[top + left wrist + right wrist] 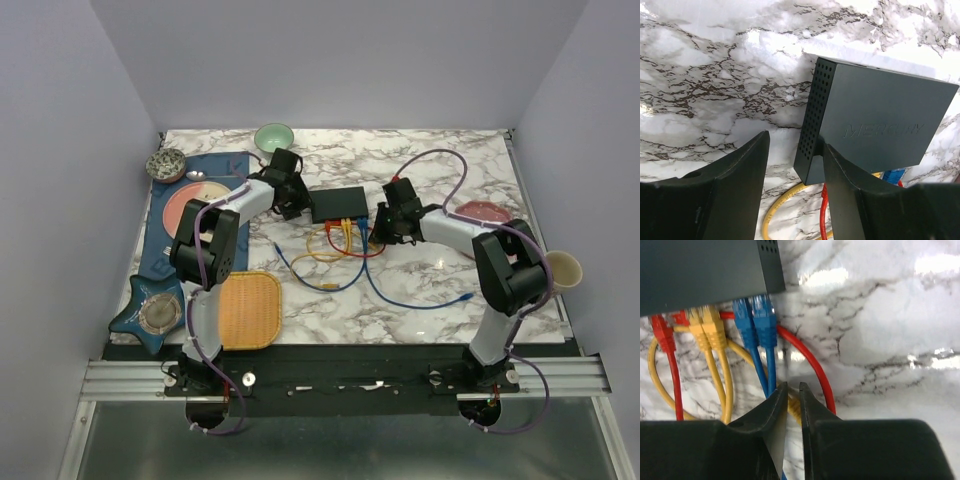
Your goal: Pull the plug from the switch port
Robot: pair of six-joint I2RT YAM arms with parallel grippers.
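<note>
The flat black switch (338, 204) lies mid-table, also in the left wrist view (880, 125) and the right wrist view (700, 270). Its near edge holds a row of plugs: red (660, 332), two yellow (707, 330) and two blue (755, 320). My left gripper (792, 150) is open at the switch's left near corner, which sits between its fingers; it also shows in the top view (296, 205). My right gripper (792, 387) is shut with a thin gap and holds nothing, just near of the blue plugs, above their cables (378, 225).
Red, yellow and blue cables (335, 250) loop on the marble in front of the switch; both blue cables end loose (465, 297). Green bowl (273, 136), speckled bowl (166, 164), pink plates (190, 205) (482, 212), woven tray (249, 310), star dish (150, 312), cup (562, 268).
</note>
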